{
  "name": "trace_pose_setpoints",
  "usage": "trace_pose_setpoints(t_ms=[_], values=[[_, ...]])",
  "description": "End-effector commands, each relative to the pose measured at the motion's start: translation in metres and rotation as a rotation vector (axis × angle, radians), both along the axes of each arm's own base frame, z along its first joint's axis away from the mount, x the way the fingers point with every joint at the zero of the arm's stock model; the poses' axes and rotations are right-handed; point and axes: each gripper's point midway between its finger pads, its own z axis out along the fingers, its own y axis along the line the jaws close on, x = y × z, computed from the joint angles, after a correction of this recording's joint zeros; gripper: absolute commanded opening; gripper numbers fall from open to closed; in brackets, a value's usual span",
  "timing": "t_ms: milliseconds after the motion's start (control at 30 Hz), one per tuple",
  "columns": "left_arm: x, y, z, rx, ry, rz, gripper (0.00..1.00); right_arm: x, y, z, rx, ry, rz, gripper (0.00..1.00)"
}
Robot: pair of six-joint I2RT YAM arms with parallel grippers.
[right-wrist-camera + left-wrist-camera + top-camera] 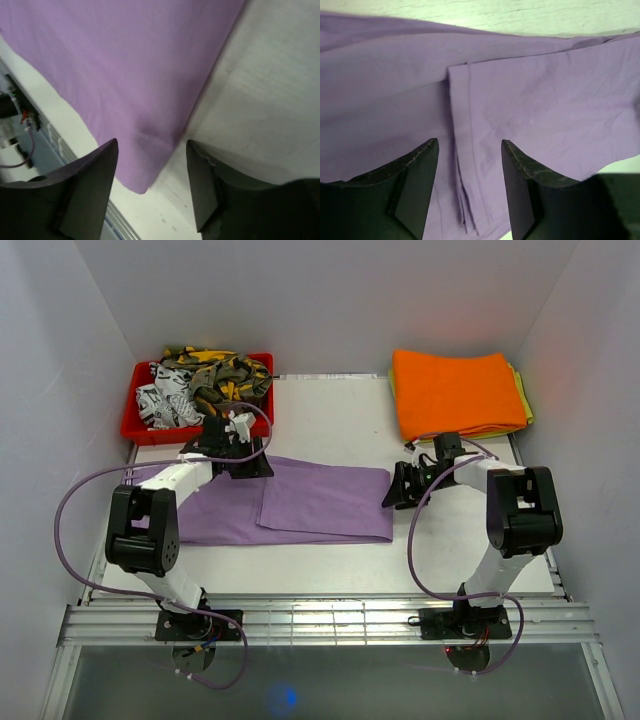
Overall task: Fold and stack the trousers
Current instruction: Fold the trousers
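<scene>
The lilac-purple trousers [300, 505] lie flat on the white table [340, 420], folded over, with a hemmed end lying on top near the middle. My left gripper [252, 466] is open above the back edge of the cloth; in the left wrist view [470, 150] the stacked hem edges [462, 165] lie between its fingers. My right gripper [392, 490] is open just off the right end of the trousers; in the right wrist view [152, 150] the cloth's corner [145, 165] sits between its fingers.
A red bin [140, 425] of camouflage and black-and-white patterned garments [205, 380] stands at the back left. Folded orange and yellow-green cloths [455, 390] lie at the back right. White walls close in on three sides. A metal rail [330, 620] runs along the near edge.
</scene>
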Motion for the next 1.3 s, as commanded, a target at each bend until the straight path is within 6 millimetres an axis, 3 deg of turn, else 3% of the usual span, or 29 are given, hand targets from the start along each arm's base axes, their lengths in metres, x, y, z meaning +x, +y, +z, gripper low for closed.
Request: trace_pose_setpoints(t_ms=[0, 133, 167, 233, 333, 433, 500, 633, 700, 733, 800, 867, 967, 1100, 1167, 1200, 1267], values=[[0.0, 0.02, 0.031, 0.023, -0.055, 0.017, 0.64, 0.009, -0.004, 0.006, -0.013, -0.046, 0.059, 0.73], [-0.003, 0.064, 0.052, -0.007, -0.041, 0.092, 0.64, 0.015, -0.009, 0.003, -0.006, -0.043, 0.066, 0.74], [-0.001, 0.091, 0.058, -0.008, -0.043, 0.157, 0.64, 0.015, -0.01, 0.002, 0.004, -0.039, 0.065, 0.74], [-0.002, 0.124, 0.066, 0.011, -0.051, 0.213, 0.64, 0.015, -0.009, -0.004, 0.015, -0.036, 0.063, 0.73], [-0.007, 0.153, 0.079, 0.031, -0.068, 0.271, 0.64, 0.008, -0.006, -0.013, 0.035, 0.005, 0.043, 0.7], [-0.015, 0.196, 0.086, 0.014, -0.051, 0.385, 0.65, 0.003, -0.002, -0.022, 0.067, 0.046, 0.032, 0.66], [-0.018, 0.21, 0.092, -0.018, -0.045, 0.421, 0.68, 0.002, 0.002, -0.027, 0.086, 0.061, 0.026, 0.64], [-0.027, 0.251, 0.096, -0.039, -0.032, 0.526, 0.69, 0.002, 0.007, -0.038, 0.119, 0.096, 0.027, 0.48], [-0.03, 0.261, 0.098, -0.029, -0.032, 0.538, 0.69, 0.002, 0.01, -0.04, 0.138, 0.127, 0.018, 0.26], [-0.032, 0.268, 0.097, -0.028, -0.03, 0.557, 0.69, 0.008, 0.011, -0.037, 0.144, 0.114, 0.02, 0.08], [-0.035, 0.274, 0.096, -0.01, -0.021, 0.566, 0.69, 0.01, 0.006, -0.034, 0.132, 0.121, 0.037, 0.08], [-0.037, 0.276, 0.096, -0.005, -0.016, 0.575, 0.69, 0.025, -0.003, -0.023, 0.117, 0.088, 0.037, 0.08], [-0.041, 0.277, 0.092, 0.031, -0.023, 0.549, 0.69, 0.036, -0.038, -0.006, 0.106, 0.069, 0.003, 0.08], [-0.047, 0.275, 0.08, 0.044, -0.008, 0.541, 0.69, 0.043, -0.099, 0.016, 0.049, 0.026, -0.067, 0.08], [-0.051, 0.273, 0.072, 0.048, 0.008, 0.539, 0.69, 0.034, -0.116, 0.023, 0.036, 0.037, -0.059, 0.08], [-0.053, 0.273, 0.069, 0.05, 0.015, 0.542, 0.7, 0.038, -0.131, 0.03, 0.032, 0.016, -0.081, 0.08], [-0.059, 0.272, 0.059, 0.058, 0.04, 0.541, 0.69, 0.031, -0.136, 0.042, 0.054, 0.024, -0.069, 0.08]])
